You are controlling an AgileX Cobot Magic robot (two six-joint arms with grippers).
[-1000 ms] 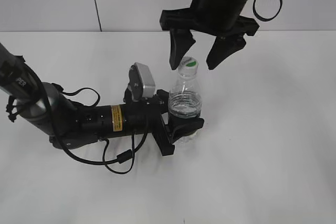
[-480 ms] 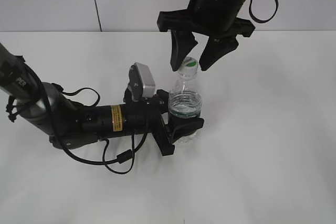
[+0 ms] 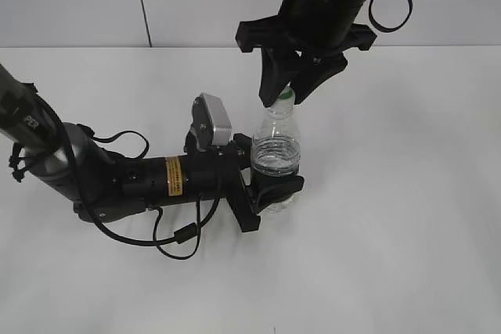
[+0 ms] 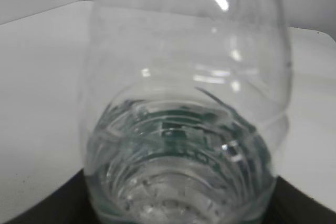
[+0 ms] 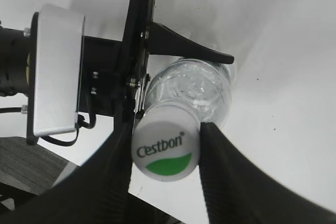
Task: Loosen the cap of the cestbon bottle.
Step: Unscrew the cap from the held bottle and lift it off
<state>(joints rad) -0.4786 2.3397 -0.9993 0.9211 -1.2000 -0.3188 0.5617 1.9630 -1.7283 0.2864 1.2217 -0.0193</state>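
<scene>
A: Any readable text?
B: "Cestbon" in dark letters on the cap [image 5: 165, 150], above a green curved patch, right wrist view.
A: Anything on the arms?
B: Left arm [image 3: 47, 134] shows white letters "PER", partly cut off. Yellow sticker [image 3: 174, 175] on the left gripper's body has print, too small to read.
A: Bottle label?
B: Nothing legible.

The cestbon bottle [image 3: 275, 158] is clear ribbed plastic, glossy with bright glints up close. Its cap [image 5: 165, 150] is smooth white plastic, kinda satin. Both grippers, the left gripper [image 3: 262, 189] and the right gripper [image 3: 293, 84], look like matt black plastic, though maybe coated metal. The table [image 3: 407, 217] is plain matt white.
</scene>
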